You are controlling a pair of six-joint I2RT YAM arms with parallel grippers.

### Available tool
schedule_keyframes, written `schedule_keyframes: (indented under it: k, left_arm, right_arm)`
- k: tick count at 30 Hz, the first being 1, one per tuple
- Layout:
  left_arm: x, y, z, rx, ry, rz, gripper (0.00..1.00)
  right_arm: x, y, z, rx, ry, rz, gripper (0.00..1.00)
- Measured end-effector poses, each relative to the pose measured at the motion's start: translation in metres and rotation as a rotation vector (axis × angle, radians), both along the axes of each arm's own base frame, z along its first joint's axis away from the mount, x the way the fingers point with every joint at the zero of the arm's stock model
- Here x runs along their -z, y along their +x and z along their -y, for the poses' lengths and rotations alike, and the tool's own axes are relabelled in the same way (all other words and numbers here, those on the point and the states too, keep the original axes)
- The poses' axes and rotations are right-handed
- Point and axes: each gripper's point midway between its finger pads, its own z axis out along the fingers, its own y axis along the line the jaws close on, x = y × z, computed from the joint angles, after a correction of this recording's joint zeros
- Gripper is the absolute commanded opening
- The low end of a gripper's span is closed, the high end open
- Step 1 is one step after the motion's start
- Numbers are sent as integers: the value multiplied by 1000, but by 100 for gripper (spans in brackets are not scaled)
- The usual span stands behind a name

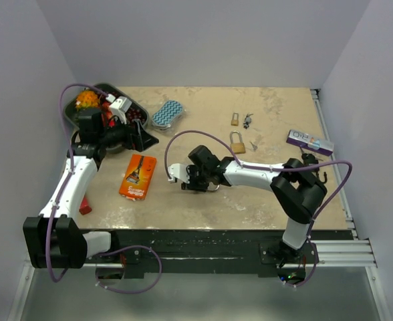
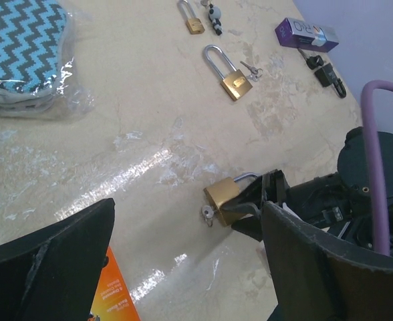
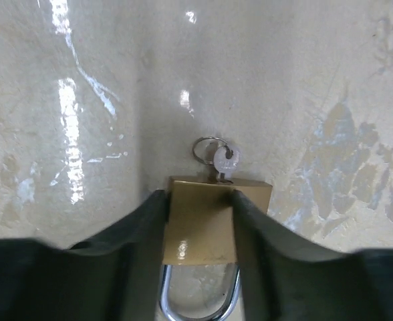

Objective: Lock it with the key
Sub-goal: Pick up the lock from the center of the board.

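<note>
A brass padlock (image 3: 200, 221) with a steel shackle lies on the beige table. A small silver key (image 3: 224, 160) on a ring sticks out of its bottom face. My right gripper (image 3: 200, 197) is closing on the padlock's body, one finger on each side. The left wrist view shows the padlock (image 2: 223, 198), the key (image 2: 208, 214) and the right gripper's fingers (image 2: 256, 207). In the top view the right gripper (image 1: 186, 179) hides the padlock. My left gripper (image 2: 186, 224) is open and empty. It is up near the tray (image 1: 146, 139), left of the padlock, and points at it.
Two more brass padlocks (image 1: 237, 142) (image 1: 234, 119) and loose keys (image 1: 248, 121) lie at the back. A purple box (image 1: 309, 142) sits at the right, an orange packet (image 1: 138, 176) left of the right gripper. A zigzag sponge (image 1: 167, 114) and a black tray (image 1: 138, 107) are at the back left.
</note>
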Motion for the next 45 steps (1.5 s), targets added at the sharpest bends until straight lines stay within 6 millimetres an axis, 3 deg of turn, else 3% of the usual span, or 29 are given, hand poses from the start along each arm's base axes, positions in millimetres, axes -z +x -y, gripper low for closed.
schedule_keyframes:
  k: [3,7,8,10,11,14,19,24,27,32,34,36,39,45]
  left_arm:
    - [-1,2,-4,-18,-11,0,93]
    - [0,4,-7,-32,-32,-5,93]
    - [0,4,-6,-33,-37,-5,93]
    - [-1,4,-6,-32,-43,0,93]
    - [-2,5,-5,-33,-49,1,92]
    - [-5,6,-5,-30,-56,12,92]
    - [-7,7,-4,-26,-60,25,92]
    - [-4,6,-4,-26,-60,22,92]
    - [-4,6,-4,-27,-60,24,93]
    - [-5,6,-4,-26,-60,30,93]
    - [-5,6,-4,-26,-60,30,93]
    - [-5,7,-4,-27,-60,30,93]
    - [-5,7,-4,-27,-60,31,93]
    - [-5,8,-6,-42,-53,34,93]
  right_arm:
    - [-5,2,-4,5,13,3,2]
    - [-2,-1,0,47,0,-46,0]
    - [-2,-2,1,62,-3,-60,8]
    - [-3,-3,3,96,-4,-88,36]
    - [-6,-1,3,115,0,-99,68]
    - [-16,6,0,160,21,-115,89]
    - [-24,15,1,247,52,-142,99]
    - [-23,28,11,378,47,-147,99]
    - [-16,37,14,443,31,-148,99]
    - [10,35,19,494,-23,-183,99]
    - [10,37,18,506,-20,-185,99]
    - [10,38,17,519,-18,-189,96]
    - [10,41,16,539,-14,-185,83]
    - [10,40,13,604,0,-209,23]
